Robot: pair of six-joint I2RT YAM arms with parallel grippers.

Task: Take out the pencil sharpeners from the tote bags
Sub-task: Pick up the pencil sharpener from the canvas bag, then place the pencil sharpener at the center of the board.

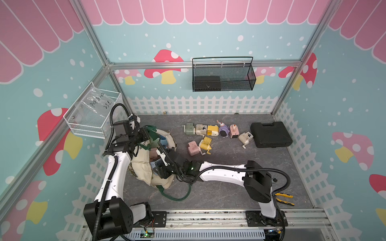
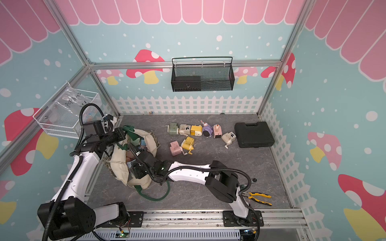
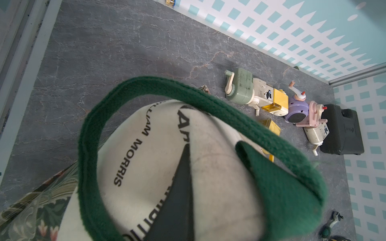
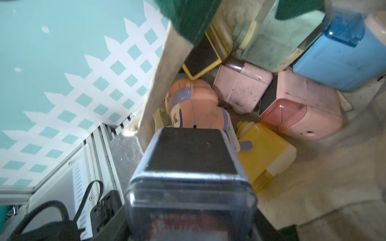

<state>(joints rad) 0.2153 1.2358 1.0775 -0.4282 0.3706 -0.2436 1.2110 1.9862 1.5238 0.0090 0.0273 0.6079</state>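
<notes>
Left fingers [image 3: 177, 194] pinched shut on the tote bag [image 1: 142, 169] rim by its green strap [image 3: 146, 84], likely to hold the mouth open. The bag sits at the left edge of the surface [image 1: 229, 177]. Right fingers [image 1: 159, 170] are in the mouth, seemingly clamped on a dark blue sharpener [image 4: 188, 150]. More sharpeners [image 4: 242, 91] inside; eight others [image 1: 213, 130] parked toward the far edge, clear of the bag.

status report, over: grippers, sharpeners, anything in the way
Left gripper shut on tote bag rim. Right gripper in the bag, shut on dark blue sharpener. More sharpeners below it; eight out on table. Canvas wall close beside held one.
</notes>
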